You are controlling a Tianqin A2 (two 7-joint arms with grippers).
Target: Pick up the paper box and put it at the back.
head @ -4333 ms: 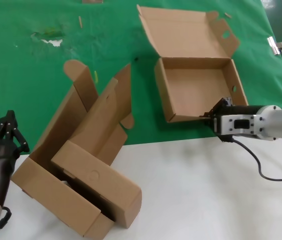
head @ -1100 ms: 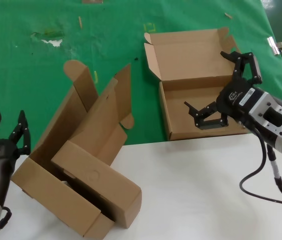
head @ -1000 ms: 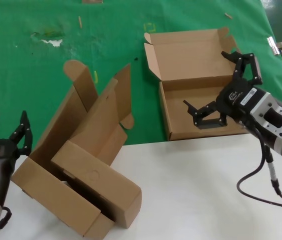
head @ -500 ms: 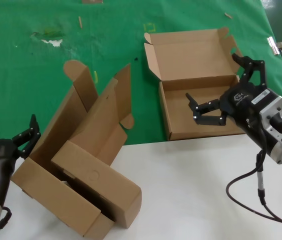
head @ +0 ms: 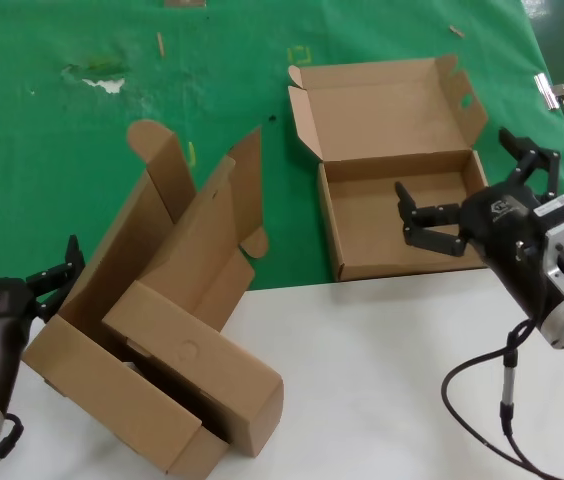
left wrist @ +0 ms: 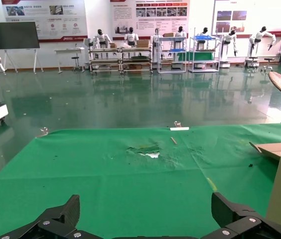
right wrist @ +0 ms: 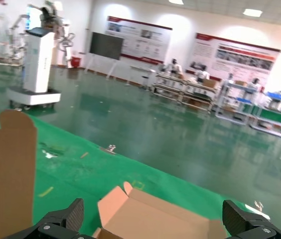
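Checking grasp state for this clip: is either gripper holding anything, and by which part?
Nothing is held. The right gripper is open beside the paper box; the left gripper is open by the table's near left edge.

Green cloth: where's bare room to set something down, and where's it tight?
The green cloth is bare left of the paper box, between the white torn patch and the tall tab-flap box. Also bare: white table in front. Tight: right edge, where the open right hand hangs beside the paper box.
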